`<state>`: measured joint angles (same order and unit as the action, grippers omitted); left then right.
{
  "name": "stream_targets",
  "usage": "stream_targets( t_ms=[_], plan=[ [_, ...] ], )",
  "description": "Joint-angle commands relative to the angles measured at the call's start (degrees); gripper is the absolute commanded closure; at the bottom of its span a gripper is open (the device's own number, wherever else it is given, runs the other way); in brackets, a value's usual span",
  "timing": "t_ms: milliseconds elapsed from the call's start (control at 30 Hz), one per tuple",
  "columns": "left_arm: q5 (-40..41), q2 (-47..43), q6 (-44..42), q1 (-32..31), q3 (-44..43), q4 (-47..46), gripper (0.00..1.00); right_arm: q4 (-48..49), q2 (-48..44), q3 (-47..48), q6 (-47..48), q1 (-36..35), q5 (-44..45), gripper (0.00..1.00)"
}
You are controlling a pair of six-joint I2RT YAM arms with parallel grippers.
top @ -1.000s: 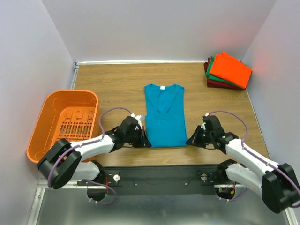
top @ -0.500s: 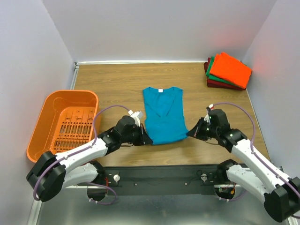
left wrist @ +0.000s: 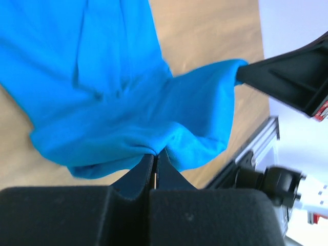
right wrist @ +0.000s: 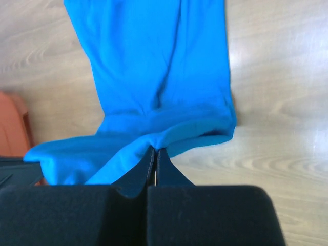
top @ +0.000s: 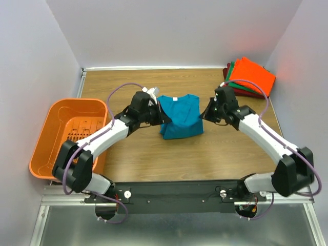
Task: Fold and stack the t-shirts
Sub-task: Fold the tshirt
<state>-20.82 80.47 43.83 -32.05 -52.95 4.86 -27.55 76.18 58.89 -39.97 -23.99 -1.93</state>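
While L gripper [top: 161,118] and R gripper [top: 205,114] each pinch a hem corner of the tee [top: 180,122], collar [top: 176,97] lies just ahead btwn them (long axis fwd).

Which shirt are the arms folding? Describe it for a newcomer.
Mid wooden table, between the left gripper and right gripper, lies one t-shirt. It is teal-blue, half folded; the stacked shirts far right are orange, green and dark red.

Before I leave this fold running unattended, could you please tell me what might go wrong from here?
The left gripper and right gripper each pinch only a thin bit of hem on the teal t-shirt, so a corner may slip free. The lifted cloth looks bunched between them, so the fold could land creased or crooked.
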Motion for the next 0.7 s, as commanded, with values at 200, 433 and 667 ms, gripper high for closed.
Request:
stream_targets(
  t_ms=[200,433,667],
  plan=[
    [-7.4,17.9,-2.2,8.2,-17.9,1.4,1.00,2.2,24.7,25.7,4.0,3.4,2.3,0.99],
    [-7.8,30.8,-2.0,14.7,-31.1,1.0,1.00,2.2,45.5,46.5,5.2,7.5,-2.9,0.99],
    [-8.1,39.3,-0.4,19.9,-36.8,-1.9,1.00,2.3,63.8,69.0,6.0,8.9,-11.4,0.99]
  ],
)
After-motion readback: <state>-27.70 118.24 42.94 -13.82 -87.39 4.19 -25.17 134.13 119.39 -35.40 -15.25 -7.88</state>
